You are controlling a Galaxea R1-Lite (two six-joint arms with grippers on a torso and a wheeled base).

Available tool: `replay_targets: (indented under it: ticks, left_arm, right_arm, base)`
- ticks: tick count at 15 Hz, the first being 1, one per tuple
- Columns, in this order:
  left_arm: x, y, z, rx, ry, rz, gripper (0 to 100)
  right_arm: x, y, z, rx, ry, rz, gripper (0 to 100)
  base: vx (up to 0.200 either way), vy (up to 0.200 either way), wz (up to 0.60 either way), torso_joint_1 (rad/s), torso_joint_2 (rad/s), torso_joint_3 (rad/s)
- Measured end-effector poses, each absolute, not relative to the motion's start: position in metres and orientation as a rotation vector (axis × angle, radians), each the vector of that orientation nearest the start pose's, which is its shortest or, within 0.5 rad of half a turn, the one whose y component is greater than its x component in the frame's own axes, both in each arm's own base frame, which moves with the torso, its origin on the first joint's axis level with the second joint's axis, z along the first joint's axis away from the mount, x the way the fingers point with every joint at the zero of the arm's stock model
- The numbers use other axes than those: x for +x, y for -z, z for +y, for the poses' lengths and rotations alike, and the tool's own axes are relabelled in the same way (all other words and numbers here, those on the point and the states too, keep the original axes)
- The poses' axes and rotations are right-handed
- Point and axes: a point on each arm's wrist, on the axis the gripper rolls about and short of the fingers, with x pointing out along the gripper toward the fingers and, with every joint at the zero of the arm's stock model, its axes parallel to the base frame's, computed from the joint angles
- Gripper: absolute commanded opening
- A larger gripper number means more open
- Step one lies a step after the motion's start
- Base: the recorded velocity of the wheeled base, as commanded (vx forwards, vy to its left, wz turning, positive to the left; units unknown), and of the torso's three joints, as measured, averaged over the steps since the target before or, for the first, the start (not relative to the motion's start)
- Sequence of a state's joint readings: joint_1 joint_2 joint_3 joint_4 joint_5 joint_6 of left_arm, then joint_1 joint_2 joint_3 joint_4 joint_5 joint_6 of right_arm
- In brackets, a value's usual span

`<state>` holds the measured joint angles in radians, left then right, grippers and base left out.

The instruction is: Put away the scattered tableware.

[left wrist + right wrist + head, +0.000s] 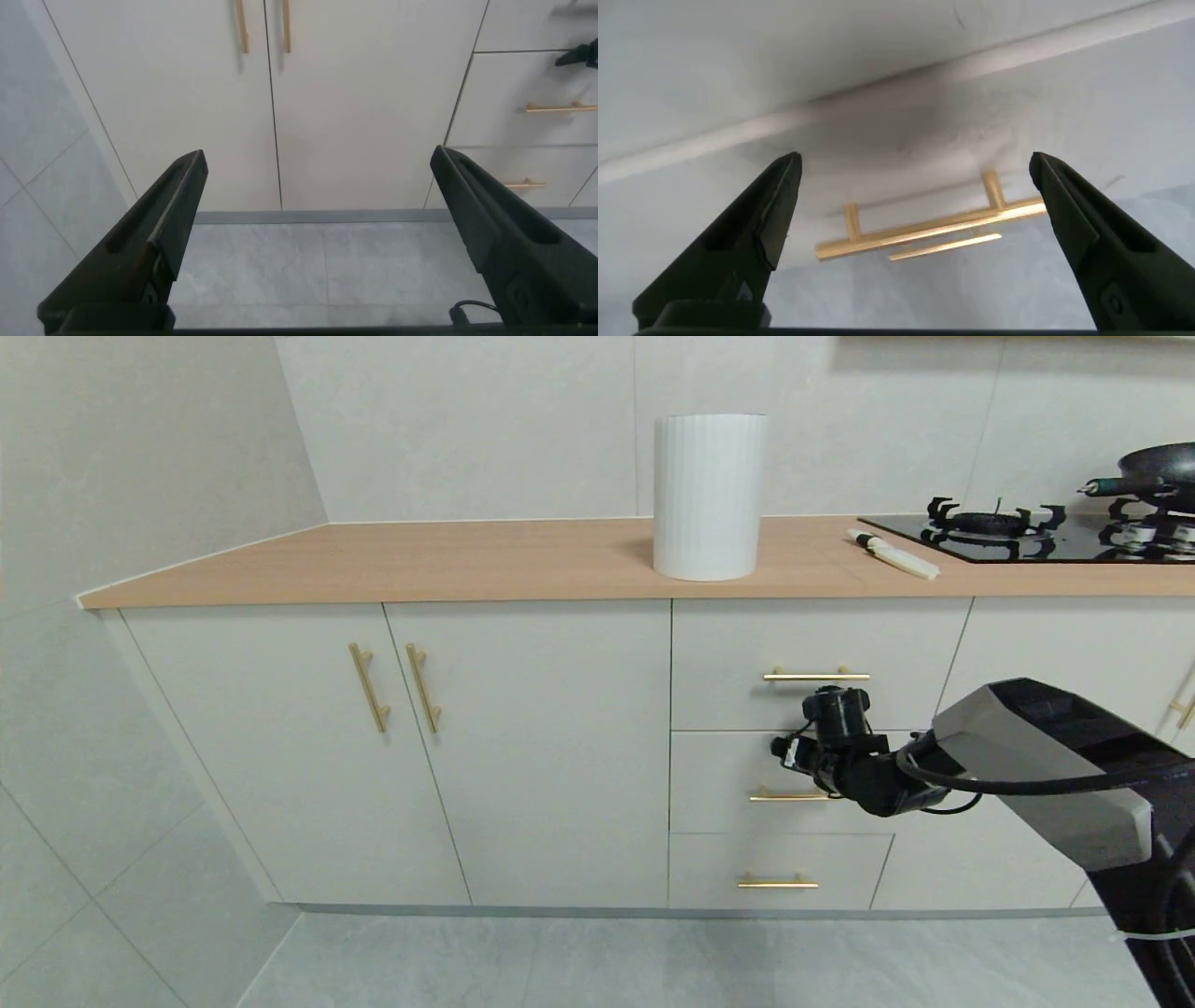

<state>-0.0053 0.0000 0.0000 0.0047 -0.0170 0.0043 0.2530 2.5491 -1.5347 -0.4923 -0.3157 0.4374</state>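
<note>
Down on the left, your left gripper (318, 157) is hanging with its jaws spread wide and nothing between them, facing the cabinet doors (271, 93) and the floor. Up on the counter, the white ribbed canister (708, 497) is standing upright (probably where the piece is going, though that is my guess). Below and right of it, your right gripper (913, 168) is gaping just as wide, gripping nothing, with a brass drawer handle (924, 233) lying just beyond the fingers. Further right, near the hob (1018, 537), the pale utensil (893, 553) is lying flat on the counter, well apart from both arms. I am judging it light, stiff and smooth, so it is likely going to skid if nudged. You would be doing best pinching across the middle of its handle. The head view is giving you the counter layout. The right wrist view is adding the line-up of fingers to handle, which the head view's angle is leaving unclear.
</note>
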Motion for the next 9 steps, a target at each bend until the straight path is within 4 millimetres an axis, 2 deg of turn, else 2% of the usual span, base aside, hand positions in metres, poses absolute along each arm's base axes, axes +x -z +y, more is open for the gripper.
replay_targets:
  ticks: [3, 5, 7, 9]
  left_arm:
    - [-0.023, -0.075, 0.0, 0.005, 0.022, 0.005, 100]
    - [-0.023, -0.075, 0.0, 0.005, 0.023, 0.005, 100]
    - [-0.023, -0.075, 0.0, 0.005, 0.023, 0.005, 100]
    - [-0.023, -0.075, 0.0, 0.004, 0.023, 0.005, 100]
  right_arm:
    - [0.48, -0.01, 0.115, 0.294, 0.181, 0.473, 100]
    - [0.472, -0.015, 0.112, 0.292, 0.192, 0.479, 100]
    - [0.45, -0.026, 0.109, 0.277, 0.194, 0.516, 100]
    - [0.419, -0.054, 0.104, 0.266, 0.187, 0.528, 100]
  base:
    - [0.0, 0.0, 0.0, 0.0, 0.0, 0.0]
    - [0.0, 0.0, 0.0, 0.0, 0.0, 0.0]
    - [0.0, 0.0, 0.0, 0.0, 0.0, 0.0]
    - [0.0, 0.0, 0.0, 0.0, 0.0, 0.0]
